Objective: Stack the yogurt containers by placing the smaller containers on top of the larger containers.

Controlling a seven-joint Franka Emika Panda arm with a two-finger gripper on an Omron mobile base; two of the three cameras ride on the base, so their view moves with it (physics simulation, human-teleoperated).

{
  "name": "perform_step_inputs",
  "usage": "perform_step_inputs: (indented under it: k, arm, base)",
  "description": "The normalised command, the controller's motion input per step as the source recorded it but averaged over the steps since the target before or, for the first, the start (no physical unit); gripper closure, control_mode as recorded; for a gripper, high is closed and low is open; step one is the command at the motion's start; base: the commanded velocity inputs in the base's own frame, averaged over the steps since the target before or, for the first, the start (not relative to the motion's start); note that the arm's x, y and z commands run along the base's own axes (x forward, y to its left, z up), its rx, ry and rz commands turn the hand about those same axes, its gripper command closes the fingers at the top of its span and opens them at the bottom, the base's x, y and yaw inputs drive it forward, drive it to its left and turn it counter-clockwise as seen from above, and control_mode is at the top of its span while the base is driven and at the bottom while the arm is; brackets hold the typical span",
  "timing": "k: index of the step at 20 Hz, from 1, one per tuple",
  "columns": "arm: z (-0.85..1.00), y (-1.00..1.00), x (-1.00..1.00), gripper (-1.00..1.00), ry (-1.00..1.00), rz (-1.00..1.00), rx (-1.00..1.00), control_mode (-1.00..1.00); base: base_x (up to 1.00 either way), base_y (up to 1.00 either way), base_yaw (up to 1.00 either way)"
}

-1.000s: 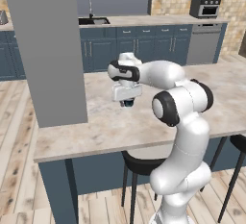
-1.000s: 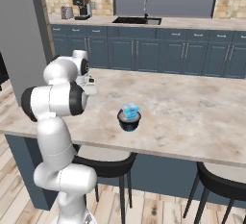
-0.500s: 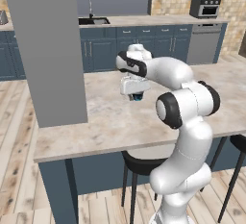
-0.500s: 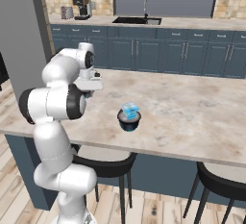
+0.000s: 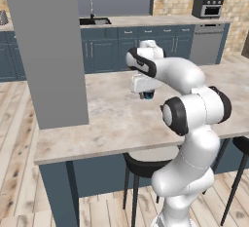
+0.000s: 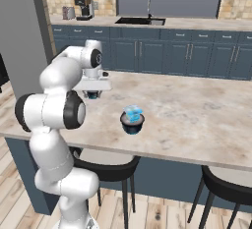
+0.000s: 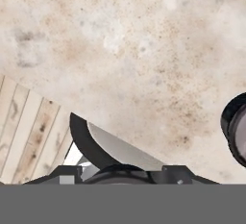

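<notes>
Big dark cup [image 6: 132, 123] stands on the marble table [image 6: 197, 110], the blue box [image 6: 132, 111] already stacked on its top; the pair sits well right of the arm in the right base view. Gripper [image 6: 92, 94] hangs low over the table near its left end; something dark shows under the hand, fingers' state cannot be told. A dark round rim [image 7: 235, 127] shows at the hand view's right edge.

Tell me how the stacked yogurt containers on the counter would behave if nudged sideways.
The light-blue container sits on top of the wide dark cup, so it would probably slide or topple off first. The dark cup looks broad and low, so it would likely scoot across the smooth counter rather than tip.
</notes>
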Motion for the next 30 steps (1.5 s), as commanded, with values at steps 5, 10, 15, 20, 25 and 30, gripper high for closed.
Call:
perform_step_inputs:
  k: [5, 10, 15, 20, 25, 30]
  arm:
    - [0.18, -0.3, -0.11, 1.0, -0.07, -0.03, 0.0, -1.0]
    - [0.21, -0.31, -0.04, 1.0, -0.04, -0.05, 0.0, -1.0]
    - [0.15, -0.31, -0.07, 1.0, -0.04, -0.05, 0.0, -1.0]
    - [0.11, -0.33, -0.01, 1.0, -0.01, -0.08, 0.0, -1.0]
    - [0.03, -0.31, -0.07, 1.0, -0.07, -0.07, 0.0, -1.0]
    - [-0.02, -0.28, 0.0, 1.0, -0.06, -0.08, 0.0, -1.0]
  base:
    - [0.0, 0.0, 0.0]
    - [0.0, 0.0, 0.0]
    - [0.0, 0.0, 0.0]
    - [0.0, 0.0, 0.0]
    - [0.0, 0.0, 0.0]
    - [0.0, 0.0, 0.0]
